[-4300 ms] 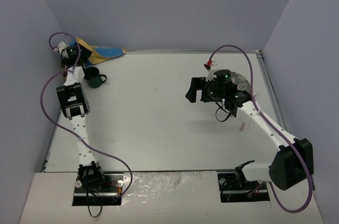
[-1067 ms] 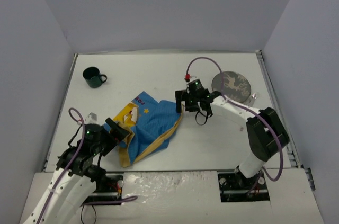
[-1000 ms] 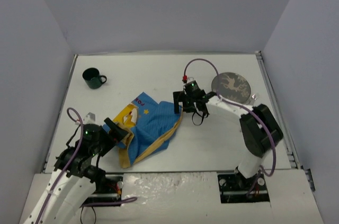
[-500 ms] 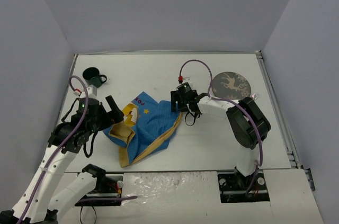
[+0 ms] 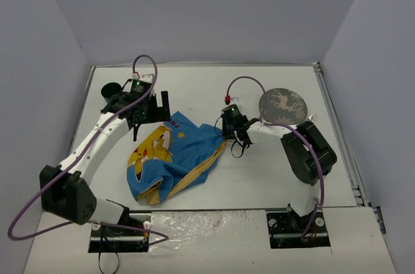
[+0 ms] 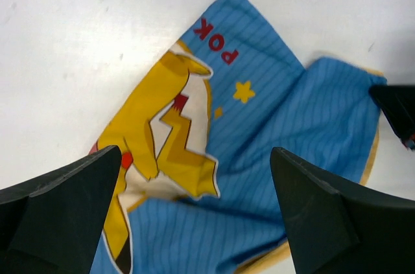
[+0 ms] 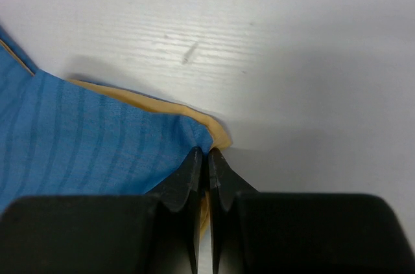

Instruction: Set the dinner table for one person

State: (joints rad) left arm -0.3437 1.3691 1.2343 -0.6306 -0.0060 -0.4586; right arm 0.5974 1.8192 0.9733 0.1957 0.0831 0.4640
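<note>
The blue-and-yellow cartoon-print placemat [image 5: 175, 157] lies rumpled on the white dinner table [image 5: 259, 170], left of centre. My right gripper [image 5: 224, 133] is down at the cloth's right corner. In the right wrist view this gripper [image 7: 209, 152] is shut on the placemat's [image 7: 84, 138] yellow-hemmed corner. My left gripper [image 5: 160, 109] hovers over the cloth's far left corner. In the left wrist view that gripper [image 6: 196, 154] is open, with the placemat [image 6: 259, 125] below and nothing between its fingers.
A dark green mug [image 5: 110, 90] stands at the back left, partly behind the left arm. A round dark plate [image 5: 283, 105] with a pale pattern lies at the back right. Grey walls enclose the table on three sides.
The right gripper has shut on the placemat's right corner. The left arm has swung from the near left up to the cloth's far corner, still open. The cloth lies a little more spread.
</note>
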